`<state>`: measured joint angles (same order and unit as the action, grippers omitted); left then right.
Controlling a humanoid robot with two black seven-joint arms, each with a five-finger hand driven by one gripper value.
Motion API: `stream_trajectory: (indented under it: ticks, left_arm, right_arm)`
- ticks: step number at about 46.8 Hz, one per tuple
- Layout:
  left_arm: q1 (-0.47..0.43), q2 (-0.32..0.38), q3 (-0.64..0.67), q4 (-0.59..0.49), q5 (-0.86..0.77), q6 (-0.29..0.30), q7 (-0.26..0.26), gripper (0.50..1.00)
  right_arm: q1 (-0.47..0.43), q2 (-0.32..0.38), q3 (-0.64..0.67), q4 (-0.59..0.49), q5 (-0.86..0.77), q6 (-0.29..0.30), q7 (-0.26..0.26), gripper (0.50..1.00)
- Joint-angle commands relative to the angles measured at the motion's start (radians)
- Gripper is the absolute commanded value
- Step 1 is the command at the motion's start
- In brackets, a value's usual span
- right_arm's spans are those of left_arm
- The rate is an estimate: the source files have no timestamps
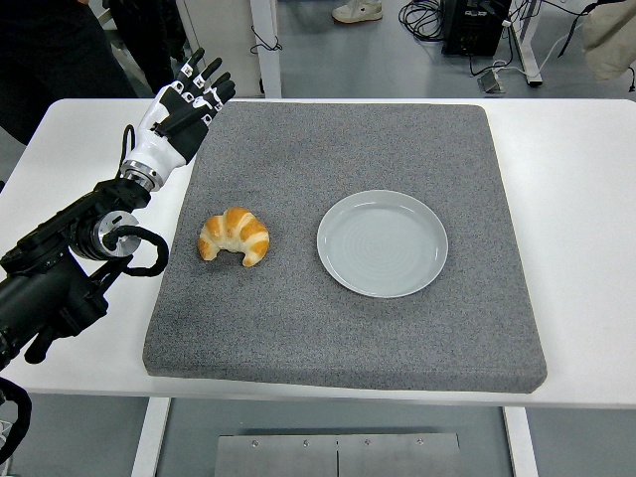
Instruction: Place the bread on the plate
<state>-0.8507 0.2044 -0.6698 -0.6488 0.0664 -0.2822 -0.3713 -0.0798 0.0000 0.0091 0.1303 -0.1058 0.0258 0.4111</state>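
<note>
Left hand (184,107), fingers spread and empty, hovers at eleven o'clock of the bread (235,237), presumably to reach it; the plate (383,243) waits at its three o'clock.

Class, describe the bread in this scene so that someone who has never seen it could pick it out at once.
Start at the grey mat that covers most of the white table. On its left half, left of the empty pale round plate, lies the bread. It is a golden-brown, crescent-shaped croissant, the only food on the mat, lying apart from the plate.
</note>
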Motion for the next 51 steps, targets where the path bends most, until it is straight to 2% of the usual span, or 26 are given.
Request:
stream_trajectory:
  ticks: [1, 12, 19, 26, 37, 45, 51]
  left_arm:
    - [-0.002, -0.008, 0.001, 0.000, -0.004, 0.006, 0.003, 0.966]
    - [-0.007, -0.013, 0.002, 0.000, -0.002, 0.018, 0.011, 0.965]
    - [-0.022, -0.014, 0.006, -0.002, 0.006, 0.051, 0.005, 0.963]
    - [-0.022, -0.008, 0.029, -0.012, 0.006, 0.047, 0.012, 0.961]
    - [-0.022, 0.021, 0.047, -0.100, 0.006, 0.057, 0.018, 0.958]
    - [-0.022, 0.084, 0.047, -0.199, 0.006, 0.103, 0.084, 0.937]
    - [-0.024, 0.151, 0.049, -0.316, 0.007, 0.150, 0.147, 0.915]
  right_arm:
    - [0.000, 0.000, 0.003, 0.000, 0.000, 0.000, 0.000, 1.000]
    - [0.000, 0.000, -0.001, 0.002, 0.000, 0.003, 0.000, 1.000]
    - [-0.002, 0.000, -0.001, 0.002, 0.000, 0.003, 0.000, 1.000]
    - [-0.002, 0.000, -0.001, 0.002, 0.000, 0.003, 0.000, 1.000]
    - [-0.002, 0.000, -0.003, 0.000, 0.000, 0.003, 0.000, 1.000]
    - [-0.003, 0.000, -0.003, 0.000, 0.000, 0.003, 0.000, 1.000]
    - [-0.002, 0.000, -0.003, 0.000, 0.000, 0.003, 0.000, 1.000]
